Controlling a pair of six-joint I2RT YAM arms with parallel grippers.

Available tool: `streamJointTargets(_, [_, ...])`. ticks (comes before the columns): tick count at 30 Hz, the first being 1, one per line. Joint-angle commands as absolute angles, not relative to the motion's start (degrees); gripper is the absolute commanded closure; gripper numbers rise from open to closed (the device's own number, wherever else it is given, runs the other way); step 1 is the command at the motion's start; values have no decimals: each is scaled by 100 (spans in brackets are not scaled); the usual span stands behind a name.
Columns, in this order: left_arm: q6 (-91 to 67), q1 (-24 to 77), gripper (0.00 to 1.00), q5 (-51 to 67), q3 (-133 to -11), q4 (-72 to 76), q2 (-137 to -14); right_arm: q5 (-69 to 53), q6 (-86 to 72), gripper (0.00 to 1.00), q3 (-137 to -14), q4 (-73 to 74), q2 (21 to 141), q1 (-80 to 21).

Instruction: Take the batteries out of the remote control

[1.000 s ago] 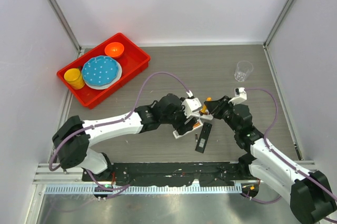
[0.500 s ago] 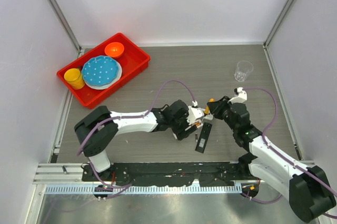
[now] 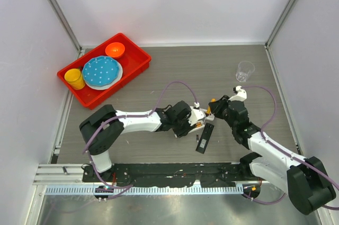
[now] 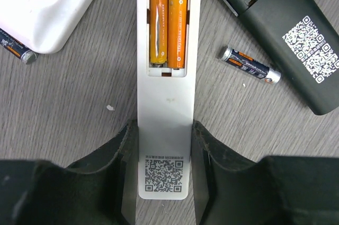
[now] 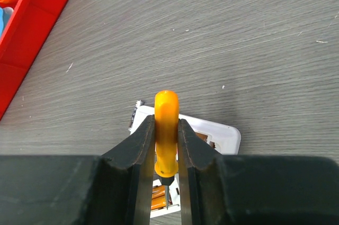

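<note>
While the left jaws grasp the white remote [image 4: 165, 124] by its lower end, one against each long side, the two orange batteries [image 4: 168, 26] lie side by side in its open bay, at the end away from the grip. The right jaws are clenched on the orange handle of a screwdriver [image 5: 166, 129], whose thin tip points down over that bay. To do this well, hold the remote flat on the tabletop [image 4: 79, 103], slip the tip under one battery's end and lever gently. That should stop it springing toward the black remote [image 4: 296, 39] or the loose dark battery [image 4: 250, 64] beside it.
</note>
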State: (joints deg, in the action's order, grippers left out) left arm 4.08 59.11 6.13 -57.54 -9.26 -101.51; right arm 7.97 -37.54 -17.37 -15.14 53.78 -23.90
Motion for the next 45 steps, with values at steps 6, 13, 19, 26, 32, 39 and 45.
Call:
streamJointTargets(6, [404,5897,96,914,-5792,-1081,-10230,1020,-3665,99,-1978,-1995,5668,-2391])
streamJointTargets(13, [396,5897,98,932,-5809,-1072,-10274,941,-3735,99,-1960,-2171,5845,-2391])
streamJointTargets(19, [396,5897,100,958,-5853,-1107,-10327,976,-3735,99,-2013,-2162,5792,-2391])
streamJointTargets(26, [396,5897,100,976,-5854,-1116,-10327,993,-3727,99,-2065,-2329,6099,-2399])
streamJointTargets(32, [404,5897,100,976,-5845,-1107,-10336,1098,-3700,99,-2101,-2426,6301,-2399])
streamJointTargets(39, [396,5897,100,1020,-5862,-1134,-10353,1274,-3656,99,-2100,-2452,6363,-2399])
streamJointTargets(45, [396,5897,100,1020,-5871,-1134,-10327,1275,-3568,99,-2127,-2417,6504,-2408])
